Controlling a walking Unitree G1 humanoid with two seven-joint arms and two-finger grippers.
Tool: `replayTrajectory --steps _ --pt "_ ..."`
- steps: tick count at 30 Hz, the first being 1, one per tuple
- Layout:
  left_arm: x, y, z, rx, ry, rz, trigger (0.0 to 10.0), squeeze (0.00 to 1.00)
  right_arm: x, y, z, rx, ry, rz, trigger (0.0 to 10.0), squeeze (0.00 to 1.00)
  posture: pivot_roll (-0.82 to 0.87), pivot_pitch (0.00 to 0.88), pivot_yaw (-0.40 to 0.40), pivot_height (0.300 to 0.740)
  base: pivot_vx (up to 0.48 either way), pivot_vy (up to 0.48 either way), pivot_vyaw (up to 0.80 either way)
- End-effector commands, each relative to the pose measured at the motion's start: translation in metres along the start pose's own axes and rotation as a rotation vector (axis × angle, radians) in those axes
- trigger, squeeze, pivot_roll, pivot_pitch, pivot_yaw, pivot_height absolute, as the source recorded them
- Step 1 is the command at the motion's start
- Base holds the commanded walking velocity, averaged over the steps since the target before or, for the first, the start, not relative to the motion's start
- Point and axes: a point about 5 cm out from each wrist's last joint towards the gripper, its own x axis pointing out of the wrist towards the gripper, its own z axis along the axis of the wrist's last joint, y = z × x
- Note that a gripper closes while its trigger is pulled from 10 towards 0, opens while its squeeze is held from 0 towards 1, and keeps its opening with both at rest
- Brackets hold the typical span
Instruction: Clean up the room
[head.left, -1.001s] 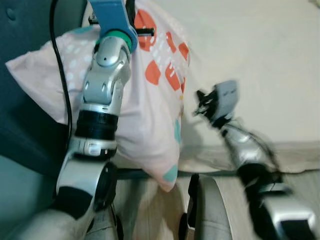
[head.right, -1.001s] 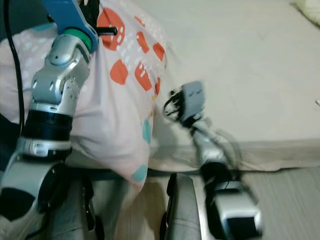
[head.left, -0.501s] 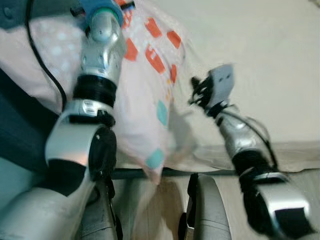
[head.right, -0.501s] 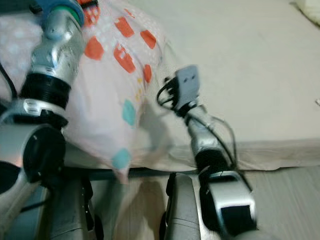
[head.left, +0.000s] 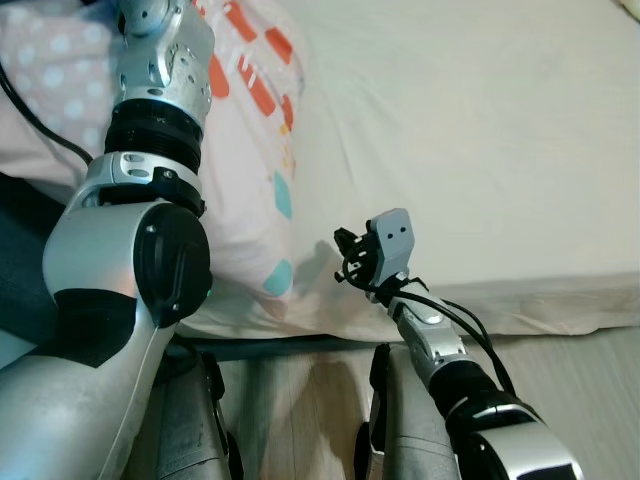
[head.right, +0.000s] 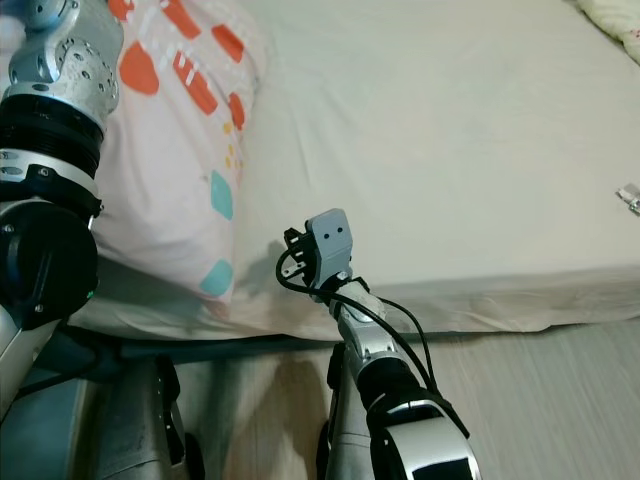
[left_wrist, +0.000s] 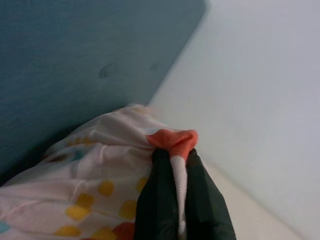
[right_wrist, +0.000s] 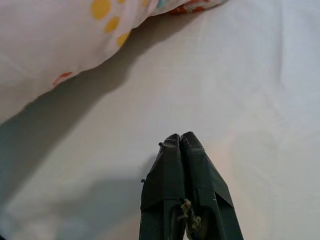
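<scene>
Gripping a pinch of fabric, the left gripper (left_wrist: 179, 200) has its two black fingers clamped on an orange-printed corner of the pillow (head.left: 255, 150), close to the blue headboard (left_wrist: 75, 55). The pillow, pale pink with orange, teal and yellow patches, is held up by the left gripper over the headboard end of the bed, with its lower corner reaching toward the mattress edge.

As a judgement, the tidying looks midway: the pillow is held up over the bed by the headboard but not yet let go or squared up, so releasing and straightening it seems to be what is left here. A small unclear object (head.right: 628, 198) lies on the sheet far from the pillow, near the opposite side of the bed; it may also need attention, though it is too small to identify.

The left arm (head.left: 150, 130) reaches up and forward over the pillow, its elbow bent near the mattress edge. The right arm (head.left: 440, 350) is raised in front of the robot, and the right gripper (right_wrist: 184, 145) hovers just above the bare sheet beside the pillow, its fingers pressed together with nothing between them.
</scene>
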Motion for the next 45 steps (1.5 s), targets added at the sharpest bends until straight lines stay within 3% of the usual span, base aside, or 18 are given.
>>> replayTrajectory --steps 1,4,6,8,10,12,14,21,22,25,31,35,40,41,42,43,44,45 --pt "-0.001 -0.005 0.009 -0.016 -0.044 0.005 10.0 0.0 -0.003 0.004 -0.006 0.003 0.018 0.008 10.0 0.0 0.02 0.109 0.004 0.51 0.0 0.0 0.0" --pt "-0.024 0.038 -0.086 0.34 0.238 0.073 10.0 0.0 -0.004 0.009 -0.008 0.015 0.014 0.011 10.0 0.0 0.03 0.123 0.018 0.51 0.0 0.0 0.0" --pt "-0.024 0.038 -0.086 0.34 0.238 0.073 10.0 0.0 -0.004 0.009 -0.008 0.015 0.014 0.011 10.0 0.0 0.03 0.123 0.018 0.51 0.0 0.0 0.0" --pt "-0.047 0.072 -0.134 0.537 0.349 0.079 10.0 0.0 -0.008 0.008 -0.013 0.024 0.02 0.0 10.0 0.0 0.04 0.128 0.02 0.51 0.0 0.0 0.0" --pt "-0.047 0.072 -0.134 0.537 0.349 0.079 10.0 0.0 -0.008 0.008 -0.013 0.024 0.02 0.0 10.0 0.0 0.04 0.128 0.02 0.51 0.0 0.0 0.0" --pt "-0.061 0.101 -0.157 0.673 0.391 0.075 10.0 0.0 -0.011 0.009 -0.015 0.029 0.025 0.001 10.0 0.0 0.04 0.135 0.019 0.51 0.0 0.0 0.0" --pt "-0.065 0.112 -0.164 0.715 0.41 0.074 10.0 0.0 -0.011 0.01 -0.016 0.03 0.026 0.002 10.0 0.0 0.04 0.135 0.019 0.51 0.0 0.0 0.0" --pt "-0.061 0.124 -0.159 0.804 0.299 0.037 10.0 0.03 -0.01 0.012 -0.015 0.037 0.023 0.001 10.0 0.0 0.04 0.128 0.016 0.51 0.0 0.0 0.0" --pt "-0.057 0.115 -0.146 0.819 0.166 -0.022 10.0 1.0 -0.009 0.014 -0.013 0.041 0.017 0.004 10.0 0.0 0.05 0.126 0.015 0.51 0.0 0.0 0.0" --pt "-0.059 0.106 -0.135 0.805 0.074 -0.079 10.0 1.0 -0.008 0.016 -0.011 0.042 0.006 0.006 10.0 0.0 0.05 0.124 0.016 0.51 0.0 0.0 0.0" --pt "-0.071 0.105 -0.127 0.808 0.021 -0.167 10.0 1.0 -0.009 0.015 -0.008 0.043 -0.015 0.005 10.0 0.0 0.05 0.124 0.02 0.51 0.0 0.0 0.0" --pt "-0.092 0.121 -0.119 0.832 0.026 -0.232 10.0 1.0 -0.012 0.014 -0.005 0.045 -0.034 0.001 10.0 0.0 0.05 0.123 0.02 0.51 0.0 0.0 0.0" --pt "-0.098 0.127 -0.117 0.836 0.037 -0.243 10.0 1.0 -0.013 0.013 -0.005 0.046 -0.036 -0.002 10.0 0.0 0.05 0.122 0.018 0.51 0.0 0.0 0.0" --pt "-0.109 0.133 -0.11 0.835 0.022 -0.294 10.0 1.0 -0.016 0.012 -0.006 0.051 -0.033 -0.007 10.0 0.0 0.06 0.119 0.012 0.51 0.0 0.0 0.0" --pt "-0.121 0.134 -0.1 0.822 -0.019 -0.38 10.0 0.86 -0.019 0.011 -0.008 0.054 -0.031 -0.01 10.0 0.0 0.07 0.111 0.008 0.51 0.0 0.0 0.0" --pt "-0.132 0.131 -0.092 0.803 -0.051 -0.458 10.0 0.0 -0.022 0.01 -0.008 0.057 -0.032 -0.012 10.0 0.0 0.07 0.105 0.002 0.51 0.0 0.0 0.0" --pt "-0.132 0.131 -0.092 0.803 -0.051 -0.458 10.0 0.0 -0.022 0.01 -0.008 0.057 -0.032 -0.012 10.0 0.0 0.07 0.105 0.002 0.51 0.0 0.0 0.0" --pt "-0.14 0.124 -0.086 0.782 -0.083 -0.549 10.0 0.0 -0.023 0.01 -0.006 0.06 -0.043 -0.013 10.0 0.0 0.08 0.088 -0.003 0.51 0.0 0.0 0.0"
